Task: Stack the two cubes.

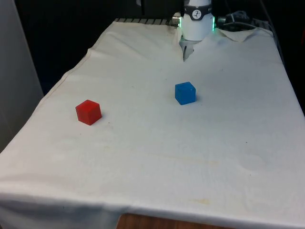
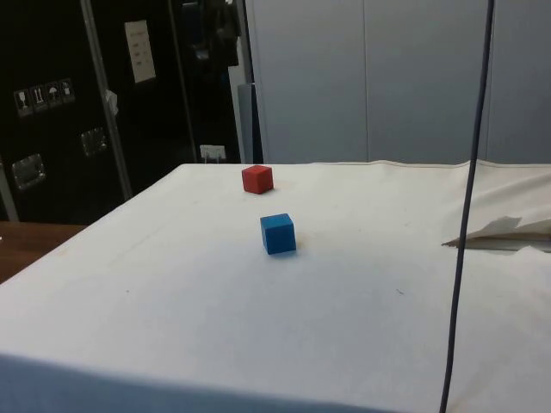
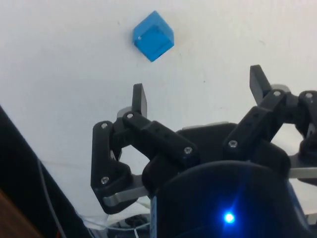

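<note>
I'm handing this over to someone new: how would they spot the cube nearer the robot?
On the white cloth, look toward the robot's end. The blue cube sits alone there, apart from the red cube, which lies further toward the front view's left.

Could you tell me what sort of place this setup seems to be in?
Probably a robotics lab: a table under a white cloth holds just a red cube and a blue cube, with dark cabinets behind.

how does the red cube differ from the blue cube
The red cube is red; the blue cube is blue. In the front view the red cube lies nearer the table's left edge, the blue cube nearer the middle, closer to the robot. Both look alike in size, resting apart on the white cloth.
</note>
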Tool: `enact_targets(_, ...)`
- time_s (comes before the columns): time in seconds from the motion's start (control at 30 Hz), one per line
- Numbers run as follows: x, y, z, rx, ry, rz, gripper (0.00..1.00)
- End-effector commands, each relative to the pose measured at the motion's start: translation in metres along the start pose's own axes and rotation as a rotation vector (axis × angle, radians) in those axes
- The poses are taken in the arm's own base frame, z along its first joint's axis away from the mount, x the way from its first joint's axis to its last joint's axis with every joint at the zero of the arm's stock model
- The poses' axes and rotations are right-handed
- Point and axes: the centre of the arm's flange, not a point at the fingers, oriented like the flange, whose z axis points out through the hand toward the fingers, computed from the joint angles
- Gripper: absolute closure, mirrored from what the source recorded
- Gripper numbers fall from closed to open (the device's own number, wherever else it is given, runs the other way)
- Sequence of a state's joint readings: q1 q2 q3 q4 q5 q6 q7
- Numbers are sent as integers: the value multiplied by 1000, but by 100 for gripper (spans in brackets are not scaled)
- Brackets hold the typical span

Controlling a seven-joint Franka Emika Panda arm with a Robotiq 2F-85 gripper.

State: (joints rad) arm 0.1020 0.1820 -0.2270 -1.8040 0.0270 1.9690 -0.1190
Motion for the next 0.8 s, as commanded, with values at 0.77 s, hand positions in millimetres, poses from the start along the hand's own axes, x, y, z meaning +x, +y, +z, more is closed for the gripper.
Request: enact_targets(0.77, 15, 48, 46, -53, 47, -14, 0)
